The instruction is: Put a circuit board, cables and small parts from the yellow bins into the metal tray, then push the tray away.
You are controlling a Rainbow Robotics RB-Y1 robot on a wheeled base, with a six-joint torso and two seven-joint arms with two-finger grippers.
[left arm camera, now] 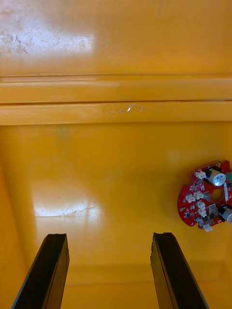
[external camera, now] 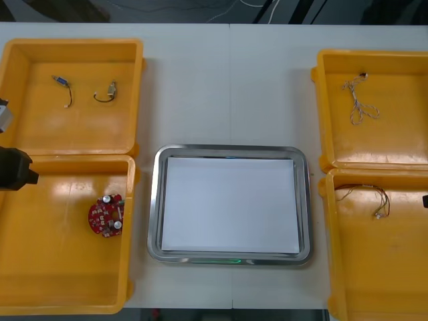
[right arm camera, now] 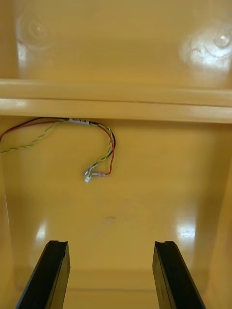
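A round red circuit board lies in the near left yellow bin, close to its tray-side wall. My left gripper hovers over that bin's far left part. In the left wrist view it is open with nothing between its fingers, and the board lies ahead, off to one side. The metal tray, white inside, sits in the middle with nothing in it. My right gripper is open over the near right bin, and a red and yellow cable lies ahead of its fingers.
The far left bin holds a short cable with a blue end and a short black cable. A pale twisted cable lies in the far right bin. The red and yellow cable rests near its bin's far wall.
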